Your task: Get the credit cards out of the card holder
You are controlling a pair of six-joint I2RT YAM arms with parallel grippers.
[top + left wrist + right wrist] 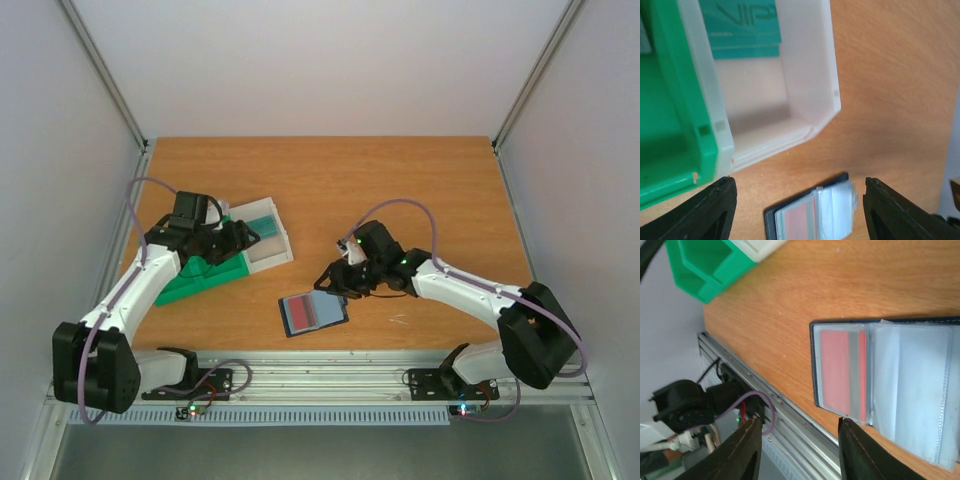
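1. The left claw (pixel 797 197) hangs above two plastic bins. Its two dark fingers (pixel 705 212) stand wide apart, with nothing gripped between them.
2. Straight ahead of the left claw sits a white bin (pixel 810 75). A teal card (pixel 740 25) with printed lettering lies flat on the bin's floor, at the end farthest from the claw.
3. A green bin (pixel 665 125) is pressed against the white bin's side, ahead of this claw and off to one side.
4. Through the gap between the left claw's fingers, lower down, the card holder (pixel 810 217) lies open on the wooden table (pixel 890 100). It is clear of both bins, and this claw does not touch it.
5. The right claw (pixel 799 435) is well above the table. Its fingers are parted and the gap between them holds nothing.
6. Just ahead of the right claw the card holder lies spread flat, dark navy at its edge. A red-faced card (pixel 840 370) with a grey stripe sits tucked in the holder's clear pocket. Beside that pocket lie clear plastic sleeves.
7. One right-claw fingertip overlaps the holder's near corner. It does not touch the holder.
8. Seen from overhead, the holder is close beside the right claw and well apart from the left.
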